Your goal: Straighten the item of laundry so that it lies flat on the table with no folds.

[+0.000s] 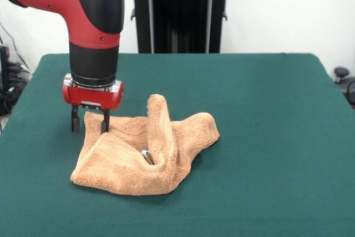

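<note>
Fingers spread, the gripper (89,121) hovers at ten o'clock of the rumpled, folded towel (145,151) on the green table (266,137).

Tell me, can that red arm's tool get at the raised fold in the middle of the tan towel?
Probably yes. The tool hangs open at the edge of the tan terry-cloth towel, and nothing stands between it and the upright ridge on the dark green felt table.

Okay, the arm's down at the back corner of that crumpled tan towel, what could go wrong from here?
1. The gripper stands open at the towel's far edge, so the fingers may close on little or no cloth.
2. A tall fold stands up in the towel's middle; pulling one corner may drag the whole bunch across the table rather than flatten it.
</note>
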You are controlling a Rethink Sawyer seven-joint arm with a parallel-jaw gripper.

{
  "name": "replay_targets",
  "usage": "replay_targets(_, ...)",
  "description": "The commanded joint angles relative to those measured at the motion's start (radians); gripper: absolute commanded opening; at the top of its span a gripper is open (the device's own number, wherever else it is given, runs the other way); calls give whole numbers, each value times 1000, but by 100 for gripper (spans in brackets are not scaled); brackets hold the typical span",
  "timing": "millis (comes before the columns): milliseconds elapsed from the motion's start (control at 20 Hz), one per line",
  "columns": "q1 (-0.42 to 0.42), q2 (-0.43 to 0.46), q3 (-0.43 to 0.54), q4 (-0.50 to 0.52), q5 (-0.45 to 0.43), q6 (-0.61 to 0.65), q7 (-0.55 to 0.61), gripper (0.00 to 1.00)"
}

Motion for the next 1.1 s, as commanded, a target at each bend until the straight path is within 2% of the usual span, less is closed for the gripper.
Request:
replay_targets(50, 9, 84, 48, 103, -60, -37, 88, 100)
replay_targets(750, -45, 77, 50, 182, -81, -81, 98, 100)
replay_targets(1100, -36, 85, 49, 200, -69, -111, 121, 100)
